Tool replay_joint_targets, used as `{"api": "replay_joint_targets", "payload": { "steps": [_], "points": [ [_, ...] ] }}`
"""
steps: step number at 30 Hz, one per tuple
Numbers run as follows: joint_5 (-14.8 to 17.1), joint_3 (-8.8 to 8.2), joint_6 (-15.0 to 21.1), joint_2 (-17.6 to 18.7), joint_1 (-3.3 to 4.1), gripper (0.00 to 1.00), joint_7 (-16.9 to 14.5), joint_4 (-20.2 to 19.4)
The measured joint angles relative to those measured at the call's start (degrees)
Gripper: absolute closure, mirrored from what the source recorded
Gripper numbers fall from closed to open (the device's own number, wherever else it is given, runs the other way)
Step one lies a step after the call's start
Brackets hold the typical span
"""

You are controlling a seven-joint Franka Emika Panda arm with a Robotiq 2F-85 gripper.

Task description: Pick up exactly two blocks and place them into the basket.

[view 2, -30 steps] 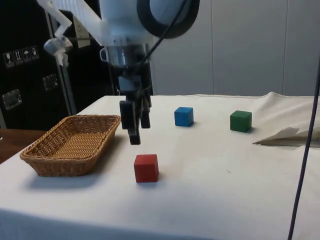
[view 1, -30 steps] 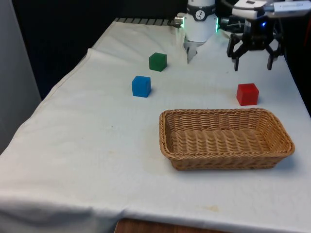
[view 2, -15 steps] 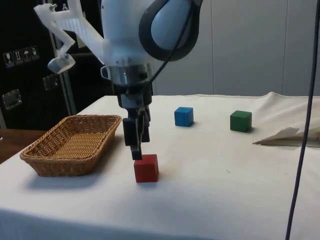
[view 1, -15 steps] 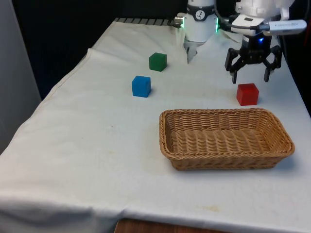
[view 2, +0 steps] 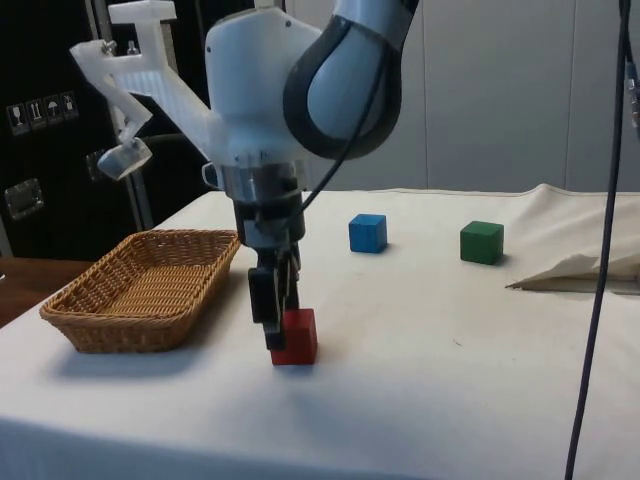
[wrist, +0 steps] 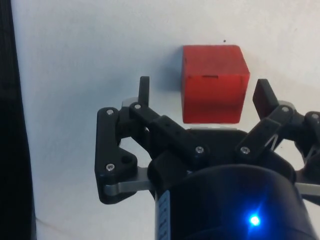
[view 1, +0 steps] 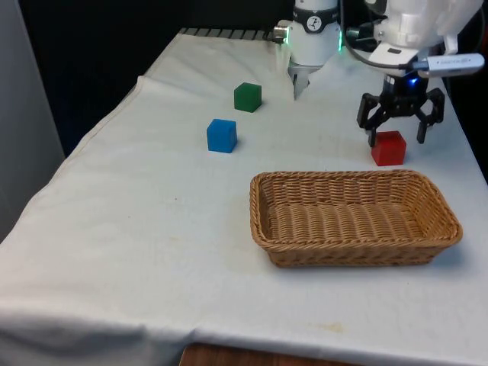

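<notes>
Three blocks are counted on the white cloth: one red block [view 1: 388, 148], one blue block [view 1: 222, 136] and one green block [view 1: 248, 97]. The same three are seen in the side view, one of each colour: red [view 2: 294, 335], blue [view 2: 368, 232], green [view 2: 482, 242]. In the wrist view one block is seen, the red one [wrist: 214, 82]. One wicker basket [view 1: 438, 200] is counted, also seen in the side view [view 2: 75, 315]; zero blocks are counted inside it. One folded white sheet [view 2: 575, 273] is noted on the cloth past the green block in the side view.
</notes>
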Motion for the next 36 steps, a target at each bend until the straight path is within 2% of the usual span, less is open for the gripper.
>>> {"api": "replay_joint_targets", "payload": {
  "steps": [10, 15, 17, 19, 20, 21, 24, 25, 36],
  "points": [
    [0.0, 0.29, 2.4, 2.3, 0.23, 0.00, -0.3, 0.4],
    [-0.1, 0.29, 2.5, 2.6, 0.34, 0.00, -0.4, 0.6],
    [-0.1, 0.29, 2.5, 2.6, 0.34, 0.11, -0.4, 0.6],
    [-0.1, 0.29, 2.4, 2.6, 0.34, 0.50, -0.4, 0.6],
    [-0.1, 0.29, 2.4, 2.6, 0.34, 0.61, -0.4, 0.6],
    [-0.1, 0.29, 2.4, 2.6, 0.34, 0.61, -0.5, 0.6],
    [-0.1, 0.29, 2.4, 2.6, 0.34, 0.93, -0.5, 0.6],
    [-0.1, 0.29, 2.4, 2.6, 0.34, 0.99, -0.5, 0.6],
    [-0.1, 0.23, 2.3, 2.4, 0.34, 0.99, -0.4, 0.8]
  ]
}}
